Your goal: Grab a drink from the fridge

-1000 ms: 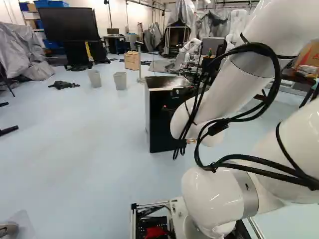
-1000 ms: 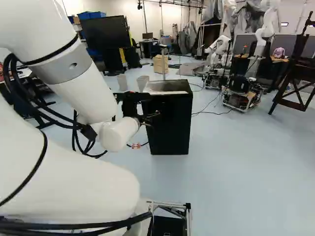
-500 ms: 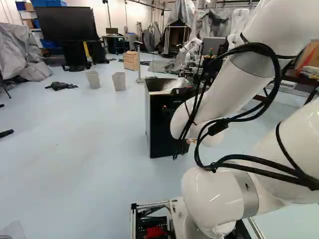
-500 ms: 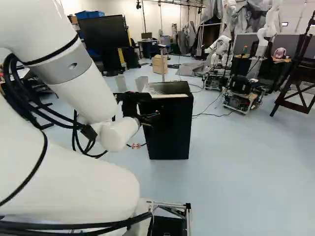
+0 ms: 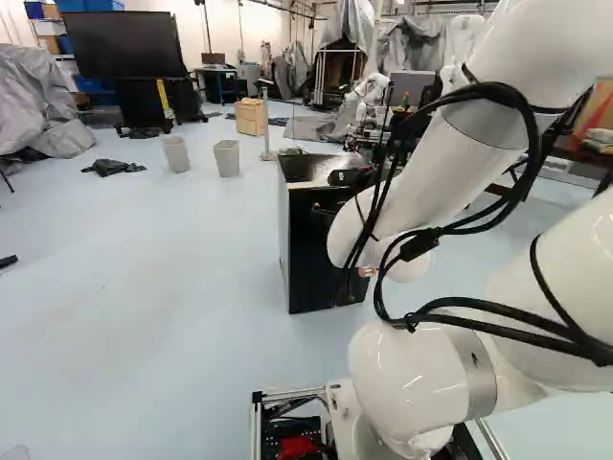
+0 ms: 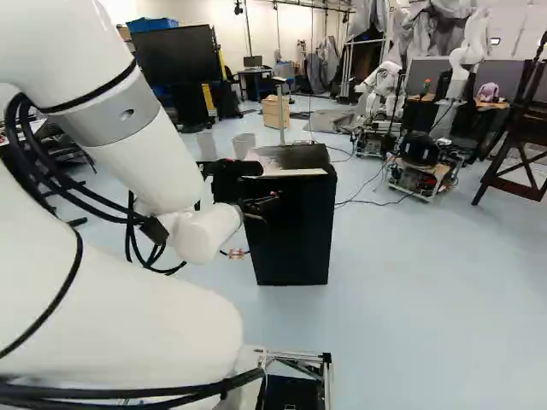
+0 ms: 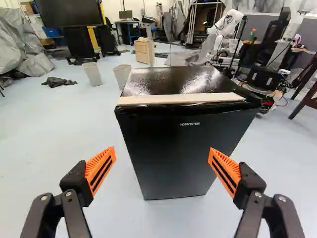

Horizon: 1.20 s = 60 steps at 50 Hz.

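Base (image 6: 299,393): moved, nearer the fridge (image 7: 173,82); arm (image 6: 154,158): pose unchanged; fridge: upright, door (image 7: 168,163) closed, twelve o'clock from the end effector (image 7: 162,150); end effector: spread apart, holding nothing; drink: unseen, presumably inside; stage: approach, door-opening apparently next.

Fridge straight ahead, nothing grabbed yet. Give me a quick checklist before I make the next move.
1. Is the pincer open? Ok: its orange pads stand wide apart.
2. Is the space between the pads free of any held thing? Ok: they grip nothing.
3. Is the pincer facing the fridge? Ok: the front lies ahead, between the pads in the wrist view.
4. Is the door open? Not ok: it looks shut.
5. Is the hinge side known? Cannot tell: no hinge shows.
6. Is a drink ready to reach? Cannot tell: the inside is hidden.
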Available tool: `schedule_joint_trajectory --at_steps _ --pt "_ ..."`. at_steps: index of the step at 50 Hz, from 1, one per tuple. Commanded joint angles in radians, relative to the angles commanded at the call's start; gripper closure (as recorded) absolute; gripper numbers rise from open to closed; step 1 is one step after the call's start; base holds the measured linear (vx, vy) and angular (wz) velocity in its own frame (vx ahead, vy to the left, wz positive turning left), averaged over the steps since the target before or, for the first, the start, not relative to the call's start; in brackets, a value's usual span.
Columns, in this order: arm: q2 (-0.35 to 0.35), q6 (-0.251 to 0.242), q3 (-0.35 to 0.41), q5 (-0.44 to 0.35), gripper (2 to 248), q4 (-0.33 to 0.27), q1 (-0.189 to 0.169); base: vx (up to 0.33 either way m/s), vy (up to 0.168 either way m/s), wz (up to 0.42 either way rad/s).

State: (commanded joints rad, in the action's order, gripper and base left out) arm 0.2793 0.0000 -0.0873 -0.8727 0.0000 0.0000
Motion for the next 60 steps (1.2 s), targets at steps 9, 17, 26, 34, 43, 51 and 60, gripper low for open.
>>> schedule_joint_trajectory --at_steps 9,17,26,34,43,51,60 --pt "0.0 0.0 0.0 0.0 3 0.0 0.0 0.007 0.001 0.001" --pt "0.0 0.0 0.0 0.0 3 0.0 0.003 0.0 0.0 0.0" --pt "-0.001 0.0 0.0 0.0 3 0.01 0.021 0.0 0.0 0.0" --pt "-0.007 0.0 -0.006 0.0 3 0.035 0.05 0.0 0.0 0.0" --pt "-0.027 0.0 -0.023 0.0 3 0.083 0.086 0.0 0.0 0.0" --pt "-0.05 0.0 -0.043 0.0 3 0.138 0.119 0.0 0.0 0.0" --pt "-0.072 0.0 -0.062 0.0 3 0.203 0.155 0.0 0.0 0.0"
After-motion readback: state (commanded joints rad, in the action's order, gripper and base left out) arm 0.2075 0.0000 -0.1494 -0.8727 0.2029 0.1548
